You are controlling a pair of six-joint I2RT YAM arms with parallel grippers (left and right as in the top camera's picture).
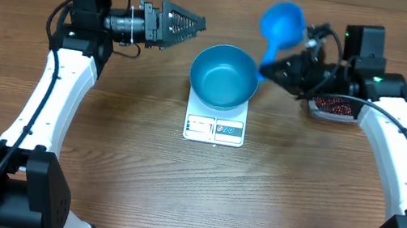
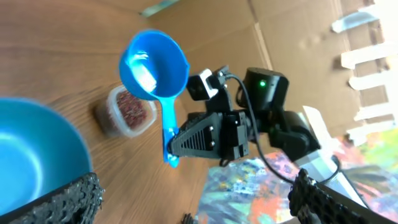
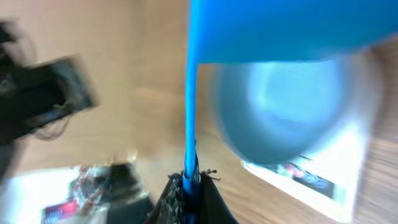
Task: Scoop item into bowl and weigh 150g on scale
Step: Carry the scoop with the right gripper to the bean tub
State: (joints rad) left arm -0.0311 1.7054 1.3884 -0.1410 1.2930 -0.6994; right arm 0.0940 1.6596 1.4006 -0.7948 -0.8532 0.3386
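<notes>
Wood-grain table [image 1: 189,202] carries everything, with an arm at each side. Left gripper [image 1: 200,23] hangs over the table, a little left of the middle, its jaws spread wide with nothing between them. The right gripper [image 1: 270,66] is clamped on the handle of the scoop [image 1: 284,20]. Next in size, the blue bowl [image 1: 224,76] sits on the white scale [image 1: 215,130]. Its inside looks bare, so no weighing has begun, and the display is too small to read. A clear tub [image 1: 334,108] stands to the bowl's right, partly under the right arm. The scoop is raised just beside the bowl's right rim, and its cup is empty in the left wrist view. Beans [image 2: 130,107] all appear to lie in the tub. By my judgement, scooping, pouring and topping up to the target weight all remain.
</notes>
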